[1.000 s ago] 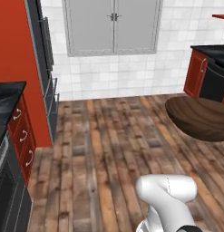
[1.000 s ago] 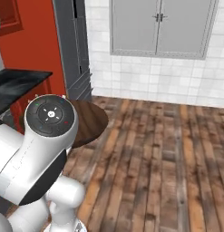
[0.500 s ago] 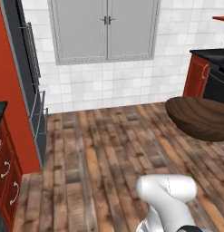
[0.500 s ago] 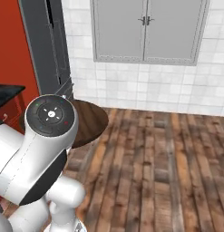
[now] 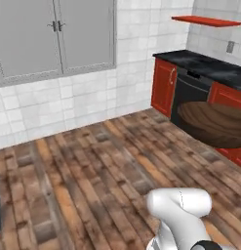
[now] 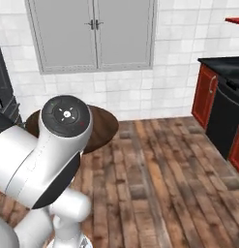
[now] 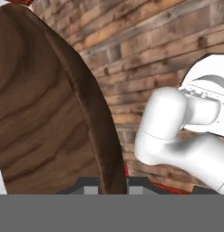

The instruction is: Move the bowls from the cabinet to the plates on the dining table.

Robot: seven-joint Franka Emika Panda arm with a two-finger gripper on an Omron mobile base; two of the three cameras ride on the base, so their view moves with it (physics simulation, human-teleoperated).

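Observation:
The dark brown wooden bowl (image 7: 45, 104) is tilted on its edge close before the hand camera. My gripper (image 7: 111, 183) is shut on the bowl's rim, which runs down between the two fingertips. The same bowl (image 5: 212, 122) hangs in the air at the right of the left base view, in front of a black-topped counter. In the right base view the bowl (image 6: 101, 128) shows partly behind my arm's big joint. The white blue-patterned bowl, the plates, the red cabinet and the dining table are out of view.
Ahead is a white tiled wall with a grey double-door panel (image 5: 53, 39). A black-topped counter with red fronts (image 5: 210, 66) and a dark appliance front (image 5: 190, 97) stands at the right, under a red shelf (image 5: 205, 20). Wooden floor (image 5: 92, 166) spreads between.
The whole picture has slid leftward: the base has turned right, losing the red unit and dark appliance at the left and bringing the right counter closer. The bowl stays held in the gripper.

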